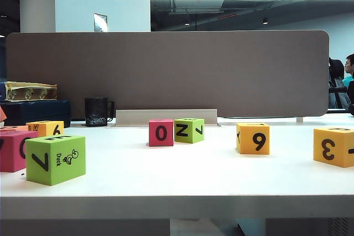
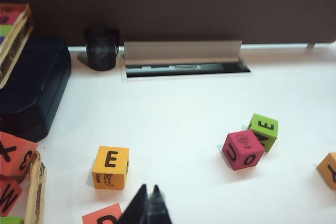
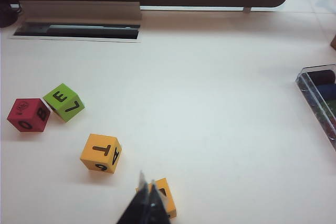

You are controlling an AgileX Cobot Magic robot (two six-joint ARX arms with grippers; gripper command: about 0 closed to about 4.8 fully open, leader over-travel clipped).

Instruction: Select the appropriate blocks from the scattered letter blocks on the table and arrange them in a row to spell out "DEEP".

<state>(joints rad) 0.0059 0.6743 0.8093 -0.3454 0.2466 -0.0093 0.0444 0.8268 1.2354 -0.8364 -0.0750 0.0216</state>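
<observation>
1. The right gripper [image 3: 148, 195], jaws pressed together, hides part of a yellow-orange block [image 3: 165, 196].
2. Beside the left gripper [image 2: 148, 203], an orange block [image 2: 102, 215] is cut off.

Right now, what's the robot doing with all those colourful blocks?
It is meant to spell DEEP, but no block is picked up or lined up yet. Foam letter blocks lie scattered on the white table. The left gripper hangs shut above the table near a yellow block showing E. The right gripper is shut too, just in front of an orange block. A magenta block and a green block sit side by side in the middle.
</observation>
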